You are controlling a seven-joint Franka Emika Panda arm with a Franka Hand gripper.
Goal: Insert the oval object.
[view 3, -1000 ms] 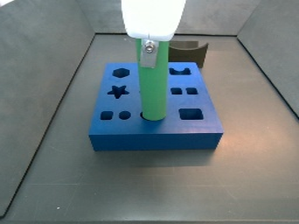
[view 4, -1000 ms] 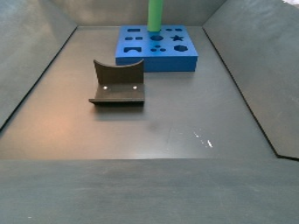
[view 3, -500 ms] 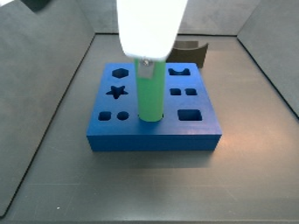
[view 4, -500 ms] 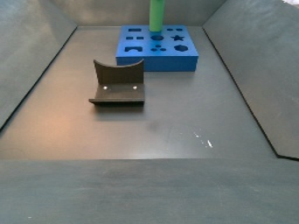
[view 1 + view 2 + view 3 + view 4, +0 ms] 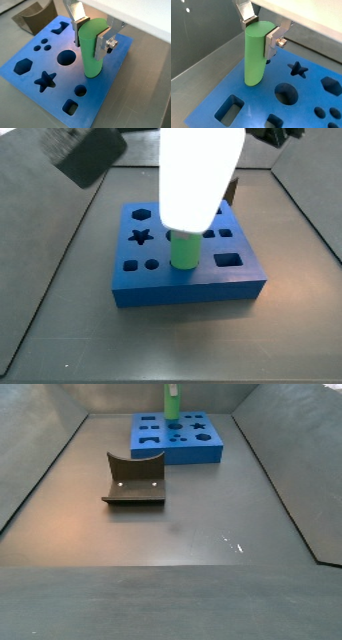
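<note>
One pincer (image 5: 93, 36) over the blue block, one green oval object (image 5: 91, 49), one blue block (image 5: 40, 60), one dark fixture (image 5: 134, 480).

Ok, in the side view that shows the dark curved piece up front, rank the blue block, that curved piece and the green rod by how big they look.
Largest to smallest:
1. Blue block.
2. Dark curved piece, though it sits nearer the camera.
3. Green rod, cut off at the frame top, held by the hand out of view.

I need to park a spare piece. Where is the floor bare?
Bare: the wide floor in front of the fixture. Crowded: the far end, where the gripper holds the green rod upright over the blue block.
</note>
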